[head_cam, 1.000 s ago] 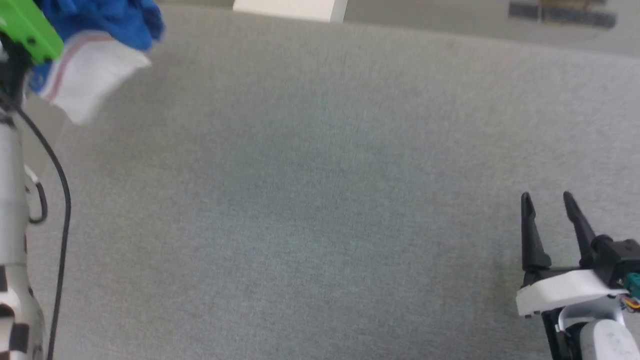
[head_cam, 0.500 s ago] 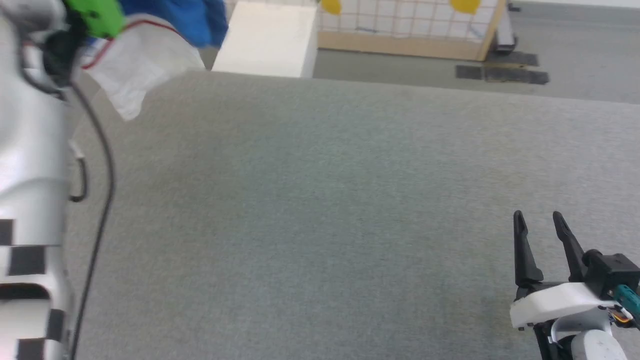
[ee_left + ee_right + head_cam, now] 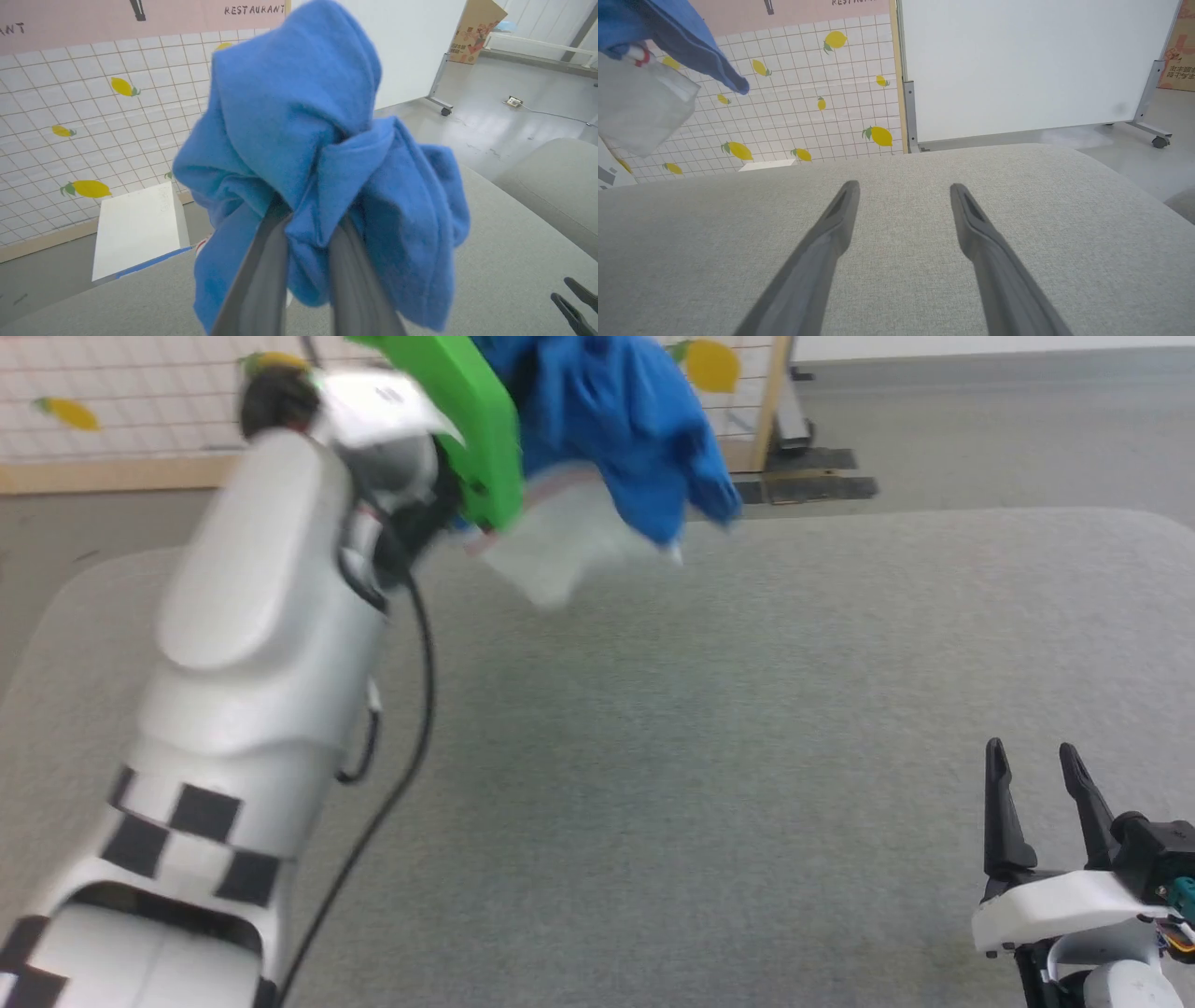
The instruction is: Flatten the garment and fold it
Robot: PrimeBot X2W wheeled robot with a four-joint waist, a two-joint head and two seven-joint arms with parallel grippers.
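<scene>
The garment [image 3: 616,420] is a bunched royal-blue shirt hanging in the air over the far side of the grey table, with a white sleeve [image 3: 560,546] dangling below it. My left gripper [image 3: 306,221] is shut on a fold of its blue cloth, which hides the fingertips. A red-and-white trim shows by the sleeve [image 3: 640,56]. My right gripper [image 3: 1032,761] stands open at the near right, low over the bare table, with nothing between its fingers [image 3: 840,210]. The garment [image 3: 668,28] hangs well off to its upper left.
The grey padded table [image 3: 700,756] spreads under both arms. My pale left forearm [image 3: 261,644] and its black cable cross the left side. Beyond the far edge stand a white box [image 3: 135,228], a lemon-patterned tile panel [image 3: 798,102] and a white board on wheels [image 3: 1017,65].
The head camera has tilted up and turned. My left arm has carried the hanging garment from the far left toward the middle of the table. The right gripper stays open but has moved and risen a little.
</scene>
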